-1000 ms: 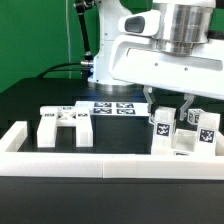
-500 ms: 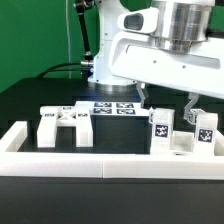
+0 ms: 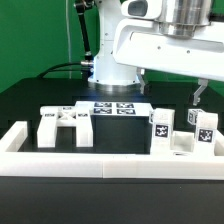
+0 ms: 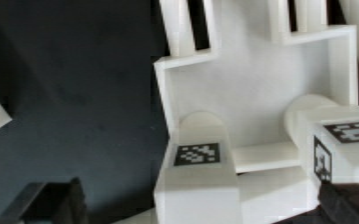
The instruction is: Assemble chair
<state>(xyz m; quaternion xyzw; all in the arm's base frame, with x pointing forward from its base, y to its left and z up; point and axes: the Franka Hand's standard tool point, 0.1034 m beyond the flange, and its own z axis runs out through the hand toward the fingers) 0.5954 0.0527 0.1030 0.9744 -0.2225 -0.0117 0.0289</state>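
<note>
Chair (image 3: 182, 138) seems partly built: two tagged legs (image 3: 160, 127) stand upright on a slab (image 3: 176, 149) at the exterior view's right of the surface (image 3: 30, 100). Another piece (image 3: 62, 124) lies well apart, left, not yet joined. Hand (image 3: 170, 88) hangs above, wide open, empty.

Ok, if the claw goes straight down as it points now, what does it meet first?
Likely the chair's two tagged posts, the highest parts beneath the open claw; which post first is unclear, since depth is hard to judge.
</note>
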